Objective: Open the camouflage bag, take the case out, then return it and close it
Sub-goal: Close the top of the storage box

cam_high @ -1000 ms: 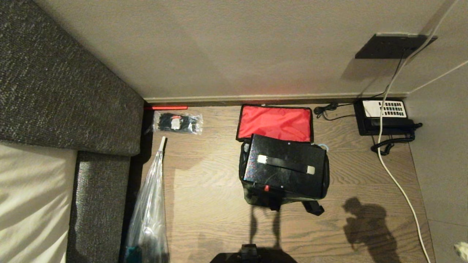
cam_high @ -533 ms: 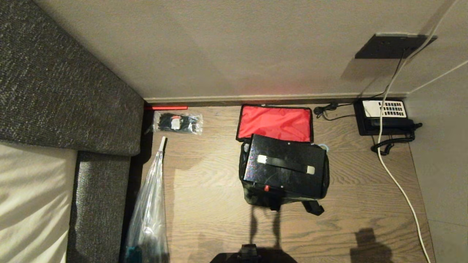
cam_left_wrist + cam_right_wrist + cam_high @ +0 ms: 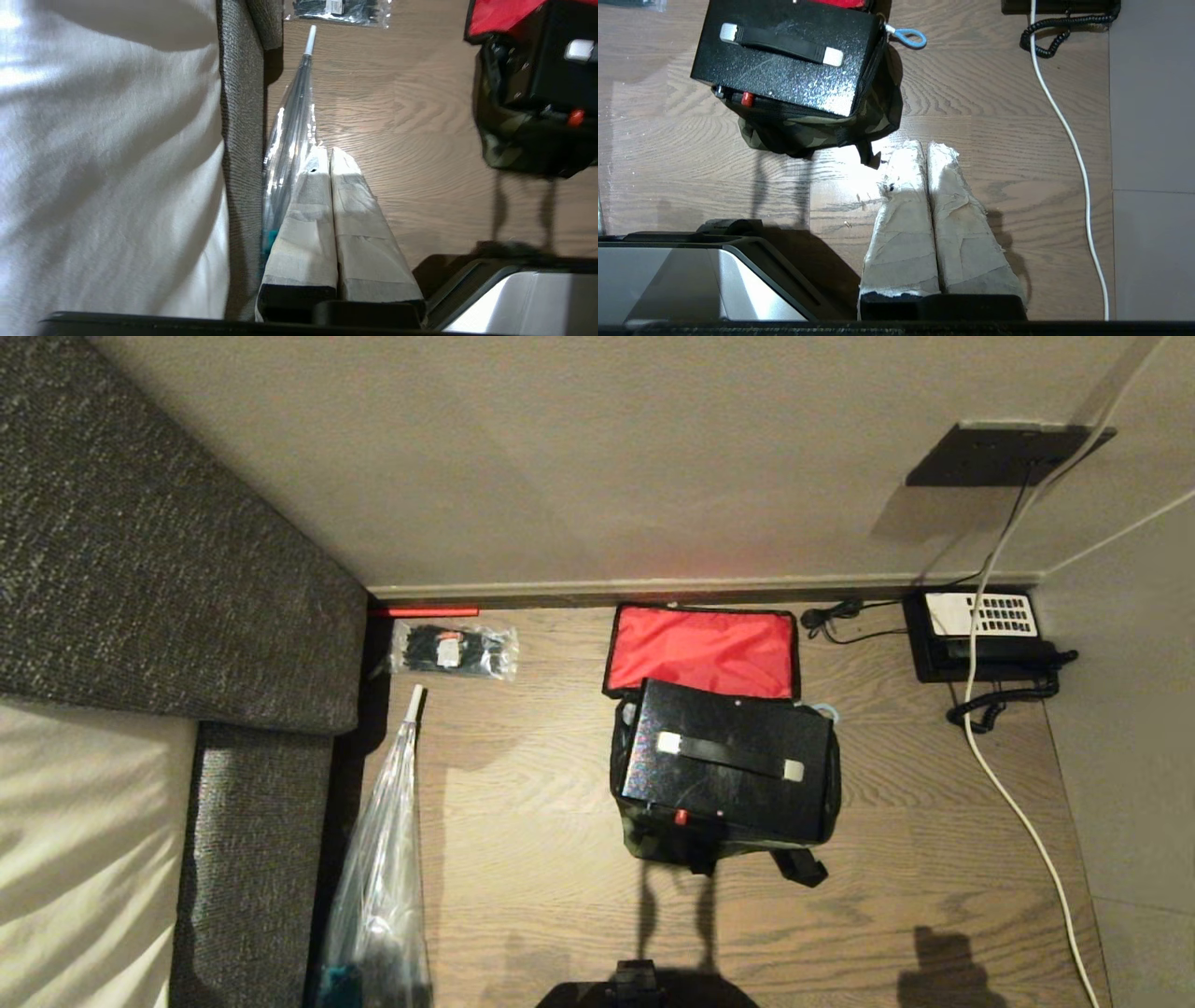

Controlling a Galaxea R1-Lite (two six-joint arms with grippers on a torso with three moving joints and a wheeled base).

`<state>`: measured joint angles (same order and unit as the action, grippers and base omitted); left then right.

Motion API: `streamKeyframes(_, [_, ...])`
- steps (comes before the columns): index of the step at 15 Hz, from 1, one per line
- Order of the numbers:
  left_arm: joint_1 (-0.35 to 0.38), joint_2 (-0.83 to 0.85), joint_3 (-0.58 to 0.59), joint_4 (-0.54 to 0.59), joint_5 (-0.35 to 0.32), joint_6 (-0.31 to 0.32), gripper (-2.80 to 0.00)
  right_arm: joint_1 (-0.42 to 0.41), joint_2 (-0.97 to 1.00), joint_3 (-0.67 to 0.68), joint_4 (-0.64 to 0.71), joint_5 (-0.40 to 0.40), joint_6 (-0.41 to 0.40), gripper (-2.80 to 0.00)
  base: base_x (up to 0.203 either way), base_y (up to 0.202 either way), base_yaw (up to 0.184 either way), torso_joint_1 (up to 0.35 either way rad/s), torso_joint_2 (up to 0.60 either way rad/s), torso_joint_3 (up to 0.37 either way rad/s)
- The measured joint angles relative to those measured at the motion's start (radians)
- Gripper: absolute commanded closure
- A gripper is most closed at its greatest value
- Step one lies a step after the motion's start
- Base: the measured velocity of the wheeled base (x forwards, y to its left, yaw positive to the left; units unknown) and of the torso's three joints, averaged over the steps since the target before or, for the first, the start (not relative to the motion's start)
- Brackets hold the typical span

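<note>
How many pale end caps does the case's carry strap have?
2. One sits at the left end and one at the right end of the black strap lying across the top of the case.

Camouflage bag (image 3: 653, 835) red-lined; case (image 3: 728, 765) black

A wood-grain floor (image 3: 523, 803) is running up to a pale skirting strip (image 3: 653, 590) under a plain beige wall (image 3: 560, 457), while a dark grey woven sofa (image 3: 140, 569) with a pale cushion (image 3: 75, 859) is occupying the left side and warm light is falling across the boards.
</note>
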<state>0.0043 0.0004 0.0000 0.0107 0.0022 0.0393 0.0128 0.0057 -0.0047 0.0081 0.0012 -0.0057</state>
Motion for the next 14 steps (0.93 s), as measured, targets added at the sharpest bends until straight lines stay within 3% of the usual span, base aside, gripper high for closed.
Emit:
streamKeyframes(3, [0.000,0.000,0.000,-0.002,-0.004,0.024,0.00,0.000,-0.005,0.000,0.000,0.000,0.000,0.00,0.030,0.000,0.000,0.000,0.00,0.001])
streamKeyframes(9, [0.000,0.000,0.000,-0.004,-0.001,-0.011,0.00,0.000,-0.006,0.000,-0.001,0.000,0.000,0.00,0.169,0.000,0.001,0.004,0.00,0.001])
streamKeyframes(14, [0.000,0.000,0.000,-0.005,0.000,-0.019,0.00,-0.001,-0.006,0.000,0.000,0.000,0.000,0.00,0.000,0.000,0.000,0.000,0.00,-0.016])
